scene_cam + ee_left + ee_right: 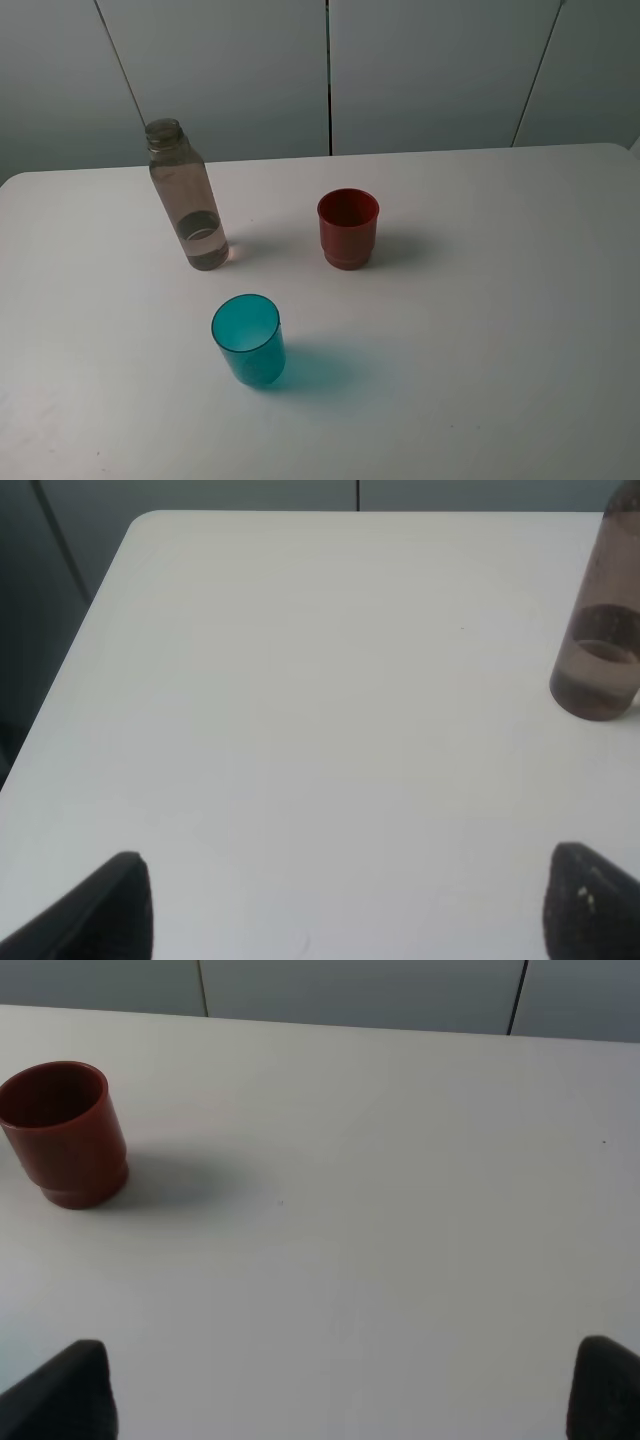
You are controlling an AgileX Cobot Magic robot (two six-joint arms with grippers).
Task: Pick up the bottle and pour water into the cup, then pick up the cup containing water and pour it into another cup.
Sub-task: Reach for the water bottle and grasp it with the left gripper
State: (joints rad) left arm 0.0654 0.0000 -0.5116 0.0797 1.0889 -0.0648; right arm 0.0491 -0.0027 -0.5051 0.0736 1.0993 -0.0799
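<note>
The brownish-grey transparent bottle (188, 196) stands upright at the left back of the white table (480, 330), uncapped, with a little water at the bottom. It also shows in the left wrist view (600, 630). The teal tumbler (248, 340) stands in front of it, nearer the front edge. The red-brown cup (348, 228) stands upright near the middle and shows in the right wrist view (64, 1132). My left gripper (350, 905) is open and empty, well short of the bottle. My right gripper (345, 1390) is open and empty, away from the red cup. Neither arm shows in the high view.
Grey wall panels (420, 70) rise behind the table's back edge. The table's rounded back left corner (150, 525) shows in the left wrist view, with a dark drop beyond its left edge.
</note>
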